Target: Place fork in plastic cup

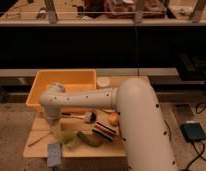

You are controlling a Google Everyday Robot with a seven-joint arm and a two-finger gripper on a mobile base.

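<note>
The fork (40, 139) lies flat on the wooden table (41, 150) near its left front, slim and pale, slanted. The light-green plastic cup (70, 139) stands just right of it, next to a green cucumber (90, 140). My white arm reaches in from the right, bends at an elbow over the yellow bin, and points down. My gripper (56, 131) hangs low over the table between the fork and the cup, close to the cup's left rim. The fork looks apart from the gripper.
A yellow bin (66, 82) sits at the back left of the table. A dark-handled brush with a white head (87, 117), an orange (113, 119), a dark maroon bowl (103, 131) and a grey-blue sponge (54, 154) lie around. A white round lid (103, 81) lies behind.
</note>
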